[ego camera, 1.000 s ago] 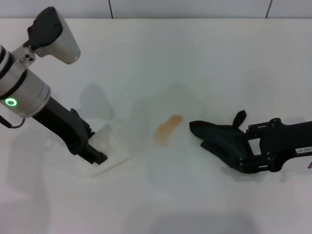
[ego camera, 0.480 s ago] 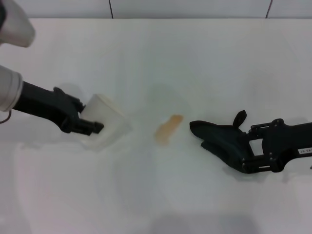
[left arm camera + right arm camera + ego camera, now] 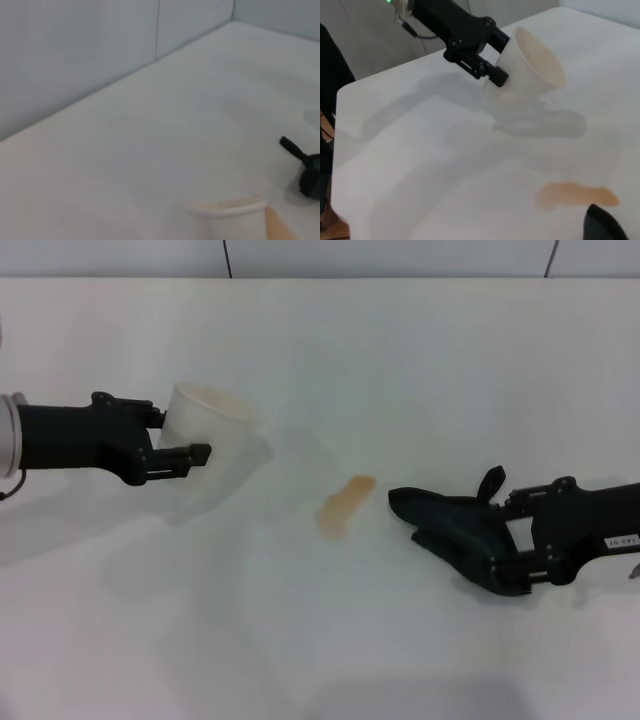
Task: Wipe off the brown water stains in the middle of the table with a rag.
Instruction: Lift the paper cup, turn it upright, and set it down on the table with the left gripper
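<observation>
The table (image 3: 420,360) is a smooth, glossy white surface. The rag (image 3: 455,530) is soft, dark, matt cloth with folds. The cup (image 3: 210,425) is opaque whitish paper. The brown water stains (image 3: 345,504) form a thin, translucent orange-brown film.

Pale grey wall panels (image 3: 90,55) with thin dark vertical seams rise directly behind a wide glossy white table (image 3: 330,350), the same panelling shows as a narrow strip along the far edge in the head view, and soft even overhead light throws faint grey shadows on the surface.
</observation>
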